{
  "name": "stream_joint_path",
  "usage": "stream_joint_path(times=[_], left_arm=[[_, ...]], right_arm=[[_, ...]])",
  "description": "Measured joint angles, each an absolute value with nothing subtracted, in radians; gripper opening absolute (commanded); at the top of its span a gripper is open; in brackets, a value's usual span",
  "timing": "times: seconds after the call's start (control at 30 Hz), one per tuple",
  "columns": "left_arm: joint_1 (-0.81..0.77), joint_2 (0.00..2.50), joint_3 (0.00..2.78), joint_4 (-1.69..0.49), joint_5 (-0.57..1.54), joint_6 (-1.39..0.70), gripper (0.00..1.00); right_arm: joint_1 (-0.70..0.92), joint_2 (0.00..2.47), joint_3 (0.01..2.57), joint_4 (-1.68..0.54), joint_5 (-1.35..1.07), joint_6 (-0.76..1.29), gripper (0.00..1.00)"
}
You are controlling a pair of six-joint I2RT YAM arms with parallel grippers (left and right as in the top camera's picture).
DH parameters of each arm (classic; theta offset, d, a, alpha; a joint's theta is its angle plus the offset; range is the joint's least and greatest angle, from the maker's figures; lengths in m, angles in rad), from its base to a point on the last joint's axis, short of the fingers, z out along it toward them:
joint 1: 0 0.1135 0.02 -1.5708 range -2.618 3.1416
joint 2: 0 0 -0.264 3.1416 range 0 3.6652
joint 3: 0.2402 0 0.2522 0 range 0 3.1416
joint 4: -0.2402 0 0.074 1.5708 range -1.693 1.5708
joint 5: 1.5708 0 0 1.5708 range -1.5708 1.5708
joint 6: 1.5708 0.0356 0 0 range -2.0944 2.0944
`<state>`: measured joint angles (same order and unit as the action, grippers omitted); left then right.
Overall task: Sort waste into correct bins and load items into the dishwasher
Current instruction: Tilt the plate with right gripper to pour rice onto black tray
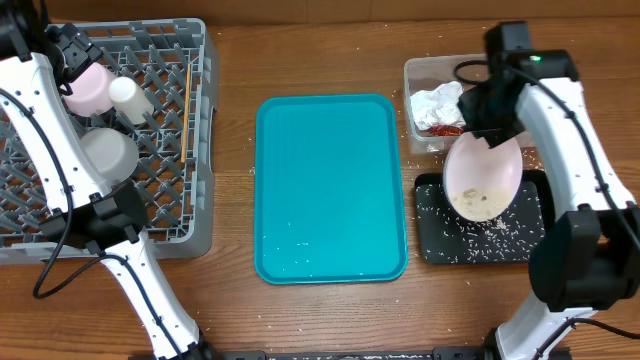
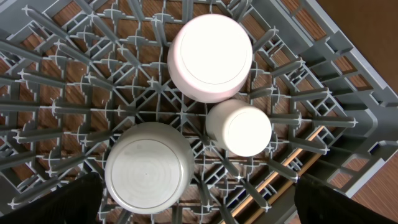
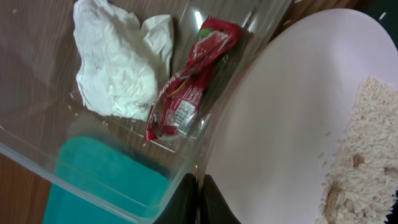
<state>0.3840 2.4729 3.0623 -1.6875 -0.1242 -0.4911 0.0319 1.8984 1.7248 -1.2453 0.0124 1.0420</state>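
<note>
Over the black tray (image 1: 428,248), the plate (image 1: 483,178) hangs tilted, its low edge above the tray and its high rim up by the tub (image 1: 411,70). The right gripper (image 3: 199,200) has its jaws pinching that high rim. Rice (image 3: 372,143) clings in a clump on the plate's lower side, with more grains scattered on the black tray and a few on the surface (image 1: 230,320) just beside it. My read: mid-dump of food waste, and the plate is not yet ready for the rack (image 1: 200,205). The napkin (image 1: 437,102) and wrapper (image 1: 447,128) lie in the tub, touching each other. The pink bowl (image 1: 88,88), cup (image 1: 130,98) and grey bowl (image 1: 105,155) sit upside down in the rack, with chopsticks (image 1: 188,85) along its right side. The left gripper (image 2: 199,179) hovers above them, jaws spread wide and empty. A teal tray (image 1: 330,190) lies between rack and bins, bare apart from specks. Risks as I see them: a thin rim pinch on a big tilted plate could slip, so the plate might drop onto the black tray. A steeper tilt or a shake could throw grains past the tray edge. The plate rim is close to the tub wall and could knock it on the swing out. Sticky rice may stay on, so the plate could go to the rack dirty.
</note>
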Motion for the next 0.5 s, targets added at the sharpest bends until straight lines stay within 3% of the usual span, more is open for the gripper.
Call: stream_joint_path(times=[0.5], left_arm=[[0.384,2.473,3.062,-1.687,-0.124,-0.491,1.00]], right_arm=[[-0.070,1.805,1.656,-1.245,-0.147,0.949,0.03]])
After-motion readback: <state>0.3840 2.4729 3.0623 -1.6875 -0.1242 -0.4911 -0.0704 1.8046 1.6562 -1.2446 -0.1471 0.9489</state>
